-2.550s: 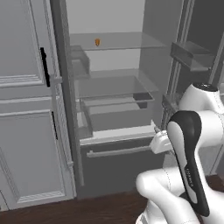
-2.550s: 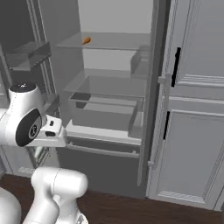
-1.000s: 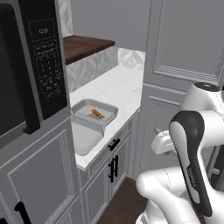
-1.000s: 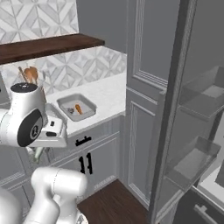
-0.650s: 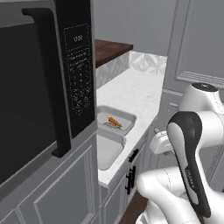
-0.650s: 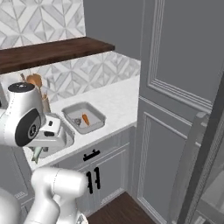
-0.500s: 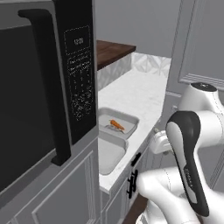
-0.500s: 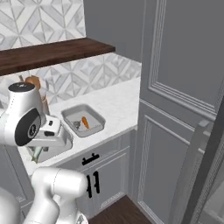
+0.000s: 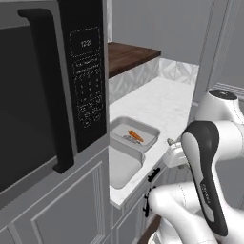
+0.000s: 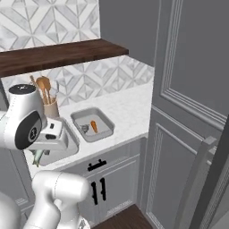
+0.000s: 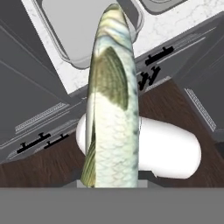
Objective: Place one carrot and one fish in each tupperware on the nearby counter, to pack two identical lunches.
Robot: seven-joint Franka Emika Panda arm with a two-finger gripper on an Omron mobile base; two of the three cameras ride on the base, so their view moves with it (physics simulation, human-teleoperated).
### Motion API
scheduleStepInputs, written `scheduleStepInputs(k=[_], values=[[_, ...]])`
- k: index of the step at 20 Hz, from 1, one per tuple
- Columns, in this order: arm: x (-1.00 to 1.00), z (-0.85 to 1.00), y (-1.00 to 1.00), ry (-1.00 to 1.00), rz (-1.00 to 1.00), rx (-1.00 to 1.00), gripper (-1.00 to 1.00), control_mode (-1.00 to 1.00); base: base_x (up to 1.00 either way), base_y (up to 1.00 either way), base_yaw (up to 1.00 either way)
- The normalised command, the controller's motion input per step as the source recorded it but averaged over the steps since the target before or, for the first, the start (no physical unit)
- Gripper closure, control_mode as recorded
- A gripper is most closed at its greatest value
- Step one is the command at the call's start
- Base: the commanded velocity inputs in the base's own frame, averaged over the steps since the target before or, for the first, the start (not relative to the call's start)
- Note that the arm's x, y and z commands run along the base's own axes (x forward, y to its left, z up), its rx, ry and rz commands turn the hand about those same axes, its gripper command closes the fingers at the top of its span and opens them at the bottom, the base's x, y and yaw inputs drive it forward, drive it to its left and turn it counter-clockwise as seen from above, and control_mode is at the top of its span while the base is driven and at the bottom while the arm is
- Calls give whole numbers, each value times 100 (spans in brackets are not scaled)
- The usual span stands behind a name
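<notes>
So the end effector (image 11: 109,186) is clenched on a fish (image 11: 112,100), which sticks straight up toward 12 o'clock in the hand view, held lengthwise so it can drop flat into a tray. On the marble counter (image 9: 164,102) sit two tupperware: the far one (image 9: 135,134) already has a carrot (image 9: 136,136) plus something small and grey beside it, the near one (image 9: 123,165) at about 7 o'clock from it looks bare. My guess is this fish goes there.

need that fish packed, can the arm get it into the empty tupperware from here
Probably yes: the fish is held in the gripper, the near tupperware lies open on the counter, nothing between.
</notes>
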Motion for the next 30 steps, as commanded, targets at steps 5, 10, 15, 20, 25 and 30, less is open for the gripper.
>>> scheduleStepInputs(k=[5, 10, 15, 20, 25, 30], values=[[0, 0, 0, 0, 0, 0, 100, 100, 2, -11, 15], [0, 0, 0, 0, 0, 0, 100, 100, 10, 0, 1], [86, -7, 2, 6, 20, 0, 100, -100, 0, 0, 0], [100, -35, 3, 9, 37, 1, 100, -100, 0, 0, 0], [100, -36, 19, 22, 27, 0, 100, -100, 0, 0, 0], [100, -65, 52, 21, 27, 0, 100, -100, 0, 0, 0]])
